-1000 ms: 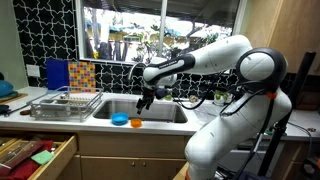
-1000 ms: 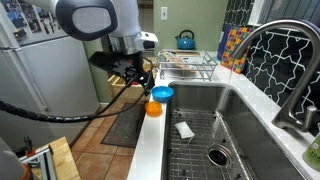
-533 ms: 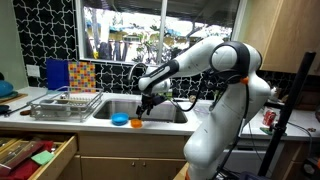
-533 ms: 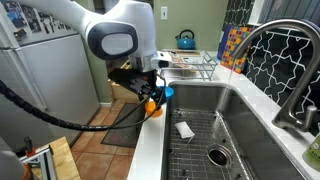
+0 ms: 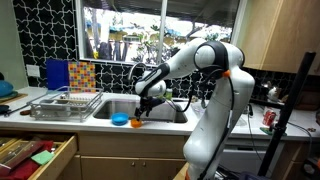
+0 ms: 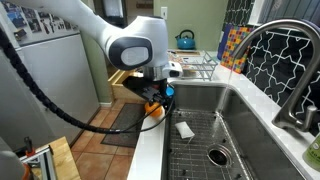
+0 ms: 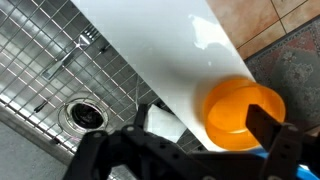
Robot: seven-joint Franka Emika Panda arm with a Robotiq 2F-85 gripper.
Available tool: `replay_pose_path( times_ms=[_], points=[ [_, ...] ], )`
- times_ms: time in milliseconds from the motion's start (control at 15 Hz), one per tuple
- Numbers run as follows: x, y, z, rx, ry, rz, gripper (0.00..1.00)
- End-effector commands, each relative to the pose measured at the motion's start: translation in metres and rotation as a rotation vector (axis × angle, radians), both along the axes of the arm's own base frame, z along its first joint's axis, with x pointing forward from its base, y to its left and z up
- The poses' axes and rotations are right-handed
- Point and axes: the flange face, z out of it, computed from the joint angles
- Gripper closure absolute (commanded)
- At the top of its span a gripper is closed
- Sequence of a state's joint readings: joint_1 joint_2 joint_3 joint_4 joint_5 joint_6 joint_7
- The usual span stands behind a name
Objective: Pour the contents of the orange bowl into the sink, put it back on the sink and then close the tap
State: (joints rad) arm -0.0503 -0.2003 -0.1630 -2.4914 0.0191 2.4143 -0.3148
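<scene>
Tool point(image 6: 153, 97) lowered close over orange bowl point(image 7: 243, 108) on rim beside sink point(image 6: 248, 112); jaws spread, nothing gripped.

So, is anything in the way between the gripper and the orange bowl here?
Nothing visible does. In the wrist view the orange bowl sits on the white counter edge directly ahead of the open gripper, with nothing between them. The blue bowl lies beside it in an exterior view, not in the path.

gripper point(image 6: 152, 98) just above orange bowl point(image 6: 155, 111) | orange bowl on counter point(image 6: 147, 150) beside sink point(image 6: 200, 100)
</scene>
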Motion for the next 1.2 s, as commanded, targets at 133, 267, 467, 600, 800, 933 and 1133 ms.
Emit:
replay_pose_path(
  times_ms=[133, 267, 467, 600, 800, 933, 1133],
  points=[
    [0.014, -0.005, -0.014, 0.026, -0.004, -0.051, 0.28],
    [0.017, -0.005, -0.017, 0.036, 0.0, -0.057, 0.43],
    [0.018, -0.004, -0.02, 0.046, 0.005, -0.063, 0.68],
    [0.018, -0.003, -0.02, 0.05, 0.005, -0.065, 0.82],
    [0.019, -0.001, -0.019, 0.051, 0.003, -0.064, 1.0],
    [0.02, -0.001, -0.016, 0.046, -0.001, -0.059, 1.0],
    [0.025, -0.009, -0.007, 0.036, 0.001, -0.076, 0.99]
  ],
)
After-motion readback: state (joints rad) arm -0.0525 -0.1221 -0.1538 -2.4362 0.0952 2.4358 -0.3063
